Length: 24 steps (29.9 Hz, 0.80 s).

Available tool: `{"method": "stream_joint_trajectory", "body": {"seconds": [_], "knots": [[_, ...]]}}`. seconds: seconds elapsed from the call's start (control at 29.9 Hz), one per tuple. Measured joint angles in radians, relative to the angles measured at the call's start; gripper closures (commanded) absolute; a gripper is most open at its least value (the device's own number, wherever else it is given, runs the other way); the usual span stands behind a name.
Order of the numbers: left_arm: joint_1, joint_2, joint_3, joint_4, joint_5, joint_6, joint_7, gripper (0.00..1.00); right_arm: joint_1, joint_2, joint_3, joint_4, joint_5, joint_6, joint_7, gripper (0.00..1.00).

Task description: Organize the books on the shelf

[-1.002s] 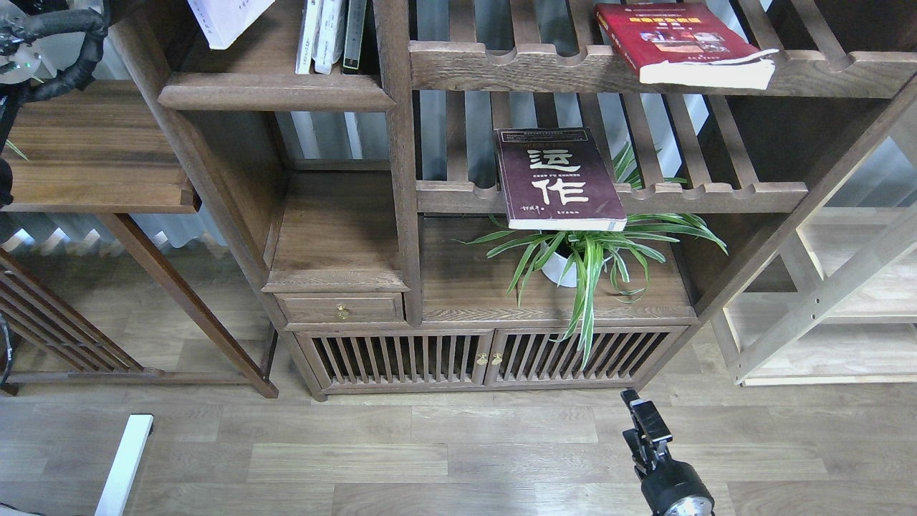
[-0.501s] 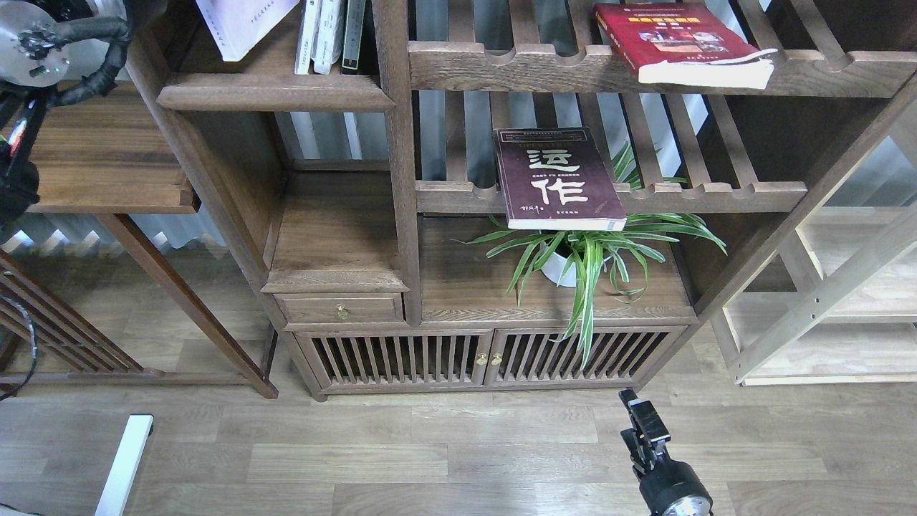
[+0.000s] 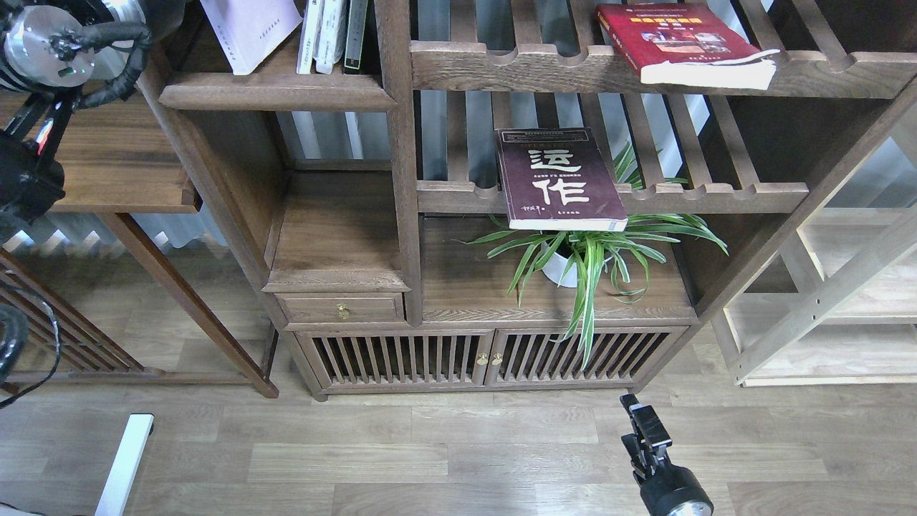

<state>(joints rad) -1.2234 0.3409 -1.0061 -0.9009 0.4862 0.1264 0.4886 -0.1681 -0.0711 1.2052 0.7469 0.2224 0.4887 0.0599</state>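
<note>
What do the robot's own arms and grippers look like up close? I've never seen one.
The left arm is black, with a round silver metal joint cap, looped black cables and a small red mark lower down; its gripper is out of view. The right arm is a black cylinder with a shiny rim, ending in a slim, boxy black right gripper with narrow fingers.

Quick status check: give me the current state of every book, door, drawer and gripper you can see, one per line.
Pale lavender-white paperback: tilted, bottom edge on the dark brown solid-board shelf.
Dark maroon paperback with white characters: flat on slatted rack, overhanging its front.
Thick red paperback: flat on upper slatted rack, overhanging.
Small drawer: closed.
Slatted cabinet doors: closed.
Right gripper: low over floor, holding nothing, jaw state unclear.
Left gripper: out of view.
</note>
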Motion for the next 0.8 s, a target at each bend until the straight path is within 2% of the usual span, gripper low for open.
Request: {"method": "stream_joint_trajectory", "body": {"seconds": [0.3, 0.8], "knots": [[-0.061, -0.055, 0.001, 0.124, -0.001, -0.006, 0.000, 0.98, 0.001, -0.001, 0.002, 0.000, 0.002, 0.000, 0.000, 0.00], [-0.065, -0.060, 0.001, 0.146, -0.001, -0.005, 0.000, 0.98, 0.008, -0.001, -0.001, 0.000, 0.011, 0.000, -0.002, 0.00]]}}
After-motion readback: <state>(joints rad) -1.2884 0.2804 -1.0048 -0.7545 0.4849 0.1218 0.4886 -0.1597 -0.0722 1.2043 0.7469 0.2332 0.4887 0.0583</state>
